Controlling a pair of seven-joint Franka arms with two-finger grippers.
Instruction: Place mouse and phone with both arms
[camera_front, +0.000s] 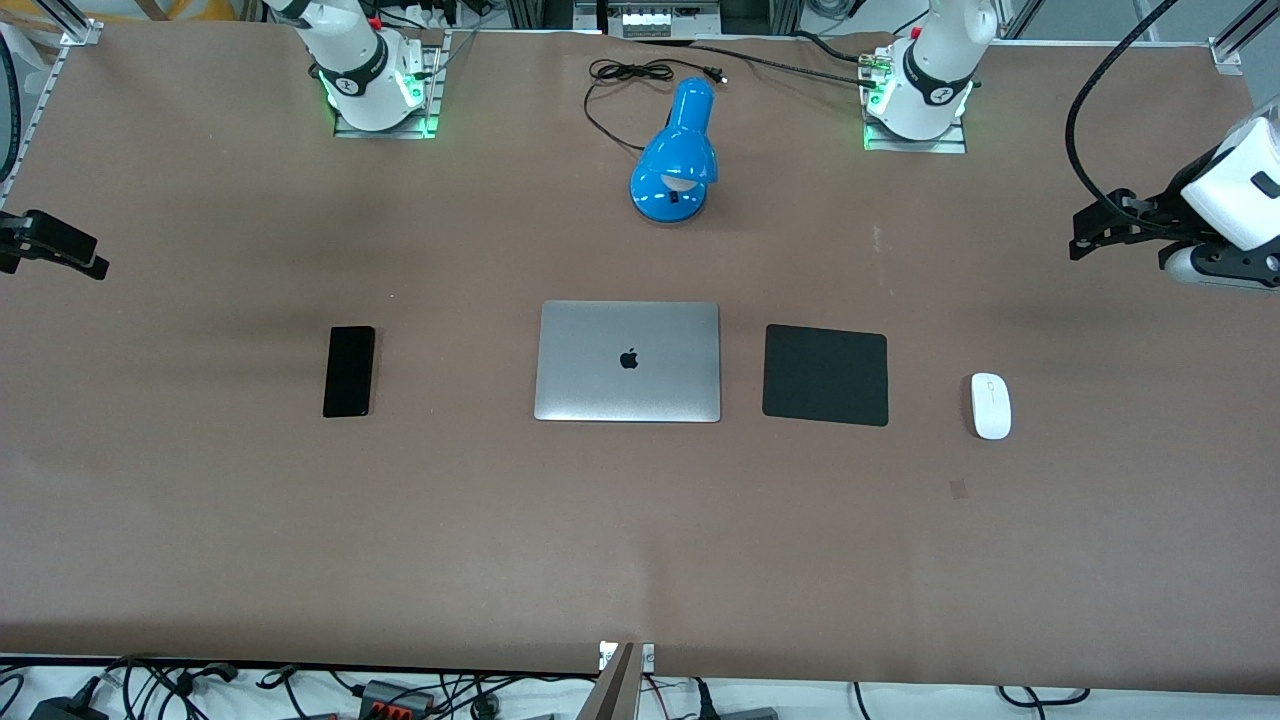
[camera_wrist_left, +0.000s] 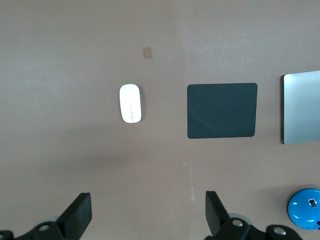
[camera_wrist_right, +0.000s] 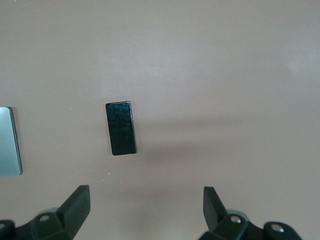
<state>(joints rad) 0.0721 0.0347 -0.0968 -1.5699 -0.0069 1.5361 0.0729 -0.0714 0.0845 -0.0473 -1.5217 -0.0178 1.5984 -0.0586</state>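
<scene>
Mouse (camera_front: 991, 405) lies beside the black pad (camera_front: 826, 374), phone (camera_front: 349, 371) toward the right arm's end of the counter (camera_front: 640, 540). Both look light, stiff and slippery; grip across their long sides. Left claw (camera_wrist_left: 147, 212) and right claw (camera_wrist_right: 145, 207) hang wide, high over the counter's ends.

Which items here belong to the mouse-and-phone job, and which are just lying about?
Job: mouse, phone, left end effector and right end effector, both open, up over bare table.
Lying about: laptop, black pad, blue lamp.
</scene>
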